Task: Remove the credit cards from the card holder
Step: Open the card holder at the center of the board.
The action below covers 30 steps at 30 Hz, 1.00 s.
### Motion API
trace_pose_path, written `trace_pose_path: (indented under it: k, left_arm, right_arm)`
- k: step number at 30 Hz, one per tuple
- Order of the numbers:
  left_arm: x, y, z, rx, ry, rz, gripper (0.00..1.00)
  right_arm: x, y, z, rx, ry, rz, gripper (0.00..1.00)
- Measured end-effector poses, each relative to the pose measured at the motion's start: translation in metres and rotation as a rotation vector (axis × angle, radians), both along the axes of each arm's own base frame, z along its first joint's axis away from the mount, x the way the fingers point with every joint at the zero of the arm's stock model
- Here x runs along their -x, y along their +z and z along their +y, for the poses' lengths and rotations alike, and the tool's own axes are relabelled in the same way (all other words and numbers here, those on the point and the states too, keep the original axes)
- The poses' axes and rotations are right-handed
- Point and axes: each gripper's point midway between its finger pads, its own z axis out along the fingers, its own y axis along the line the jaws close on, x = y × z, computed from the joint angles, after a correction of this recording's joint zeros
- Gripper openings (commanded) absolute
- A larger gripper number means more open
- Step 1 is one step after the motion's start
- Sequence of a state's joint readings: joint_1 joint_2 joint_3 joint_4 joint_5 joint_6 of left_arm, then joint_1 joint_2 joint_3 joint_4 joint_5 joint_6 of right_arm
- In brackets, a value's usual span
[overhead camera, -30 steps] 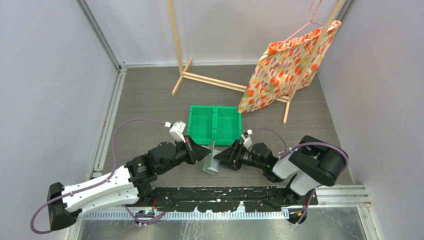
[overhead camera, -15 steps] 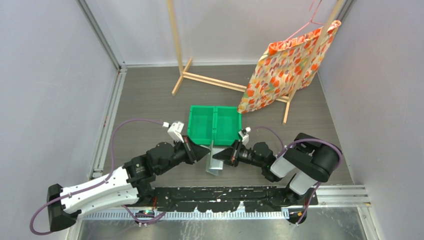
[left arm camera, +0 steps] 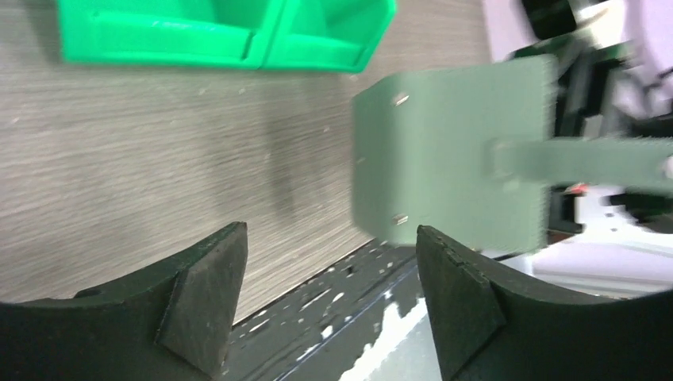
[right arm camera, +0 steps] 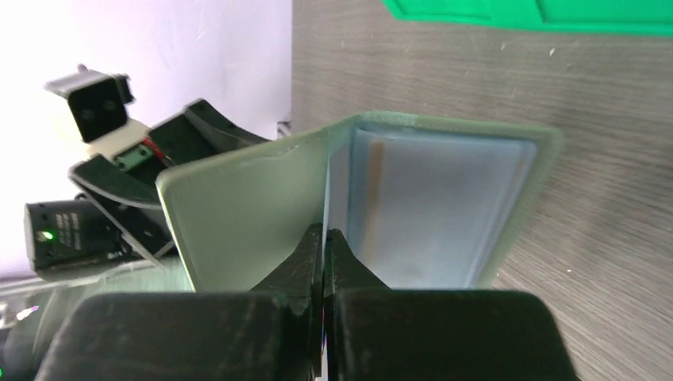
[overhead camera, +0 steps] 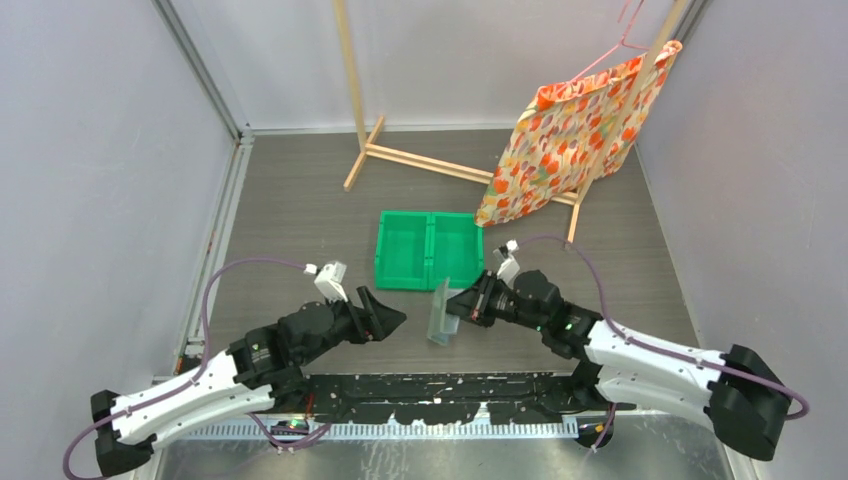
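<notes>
**R claw (overhead camera: 452, 306) pinches the card holder (overhead camera: 440, 312) on edge; L claw (overhead camera: 398, 318) gapes wide, empty, just to its left.**

From above, we see the holder between the two claws, in front of the green bin (overhead camera: 428, 250), its long axis running near-to-far. L claw is near it but apart, so we judge L is the arm to pull the cards. L wrist cam shows only the holder's grey-green outside, facing L's spread fingers (left arm camera: 202, 294). R wrist cam shows what that misses: the pale-blue inside, w/ a tan strip in a slot, prob. one of the credit cards (right arm camera: 374, 190). R's tips are shut on one flap. So the slots face away from L. We can't tell if the lower edge touches the table (overhead camera: 300, 210).
</notes>
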<state>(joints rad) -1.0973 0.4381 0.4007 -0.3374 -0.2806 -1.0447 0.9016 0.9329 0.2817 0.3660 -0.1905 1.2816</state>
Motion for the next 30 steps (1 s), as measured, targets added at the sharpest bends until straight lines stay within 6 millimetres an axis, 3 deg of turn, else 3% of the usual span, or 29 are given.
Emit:
trace_pose_path:
  k: [2, 4, 7, 9, 12, 15, 19, 22, 26, 30]
  left_arm:
    - [0.002, -0.018, 0.007, -0.033, 0.012, 0.025, 0.86]
    - [0.004, -0.031, 0.012, -0.056, 0.02, 0.045, 0.9]
    - [0.006, -0.042, 0.017, -0.079, 0.025, 0.06, 0.93]
    - [0.007, -0.045, 0.018, -0.087, 0.024, 0.064, 0.95]
    - [0.008, -0.046, 0.016, -0.091, 0.011, 0.062, 0.95]
    - [0.008, -0.055, 0.012, -0.134, -0.009, 0.076, 0.94]
    - [0.011, -0.081, 0.009, -0.258, -0.045, 0.129, 0.93]
    - [0.011, -0.09, 0.005, -0.319, -0.061, 0.152, 0.91]
    - [0.008, -0.089, 0.002, -0.327, -0.068, 0.14, 0.94]
    - [0.006, -0.077, -0.008, -0.272, -0.086, 0.105, 0.91]
  right_arm:
    - [-0.005, 0.007, -0.004, 0.066, -0.021, -0.022, 0.01]
    - [-0.01, 0.002, -0.005, 0.135, -0.03, -0.014, 0.01]
    - [-0.012, -0.037, -0.006, 0.274, -0.028, 0.053, 0.01]
    - [-0.005, -0.071, -0.011, 0.382, -0.016, 0.121, 0.01]
    - [0.008, -0.103, -0.018, 0.506, 0.014, 0.173, 0.01]
    - [0.009, -0.106, -0.014, 0.56, 0.034, 0.174, 0.01]
    - [-0.004, -0.097, 0.009, 0.577, 0.045, 0.147, 0.01]
    - [-0.012, -0.096, 0.023, 0.585, 0.047, 0.141, 0.01]
    - [-0.013, -0.116, 0.022, 0.643, 0.05, 0.175, 0.01]
    - [-0.012, -0.117, 0.021, 0.65, 0.05, 0.178, 0.01]
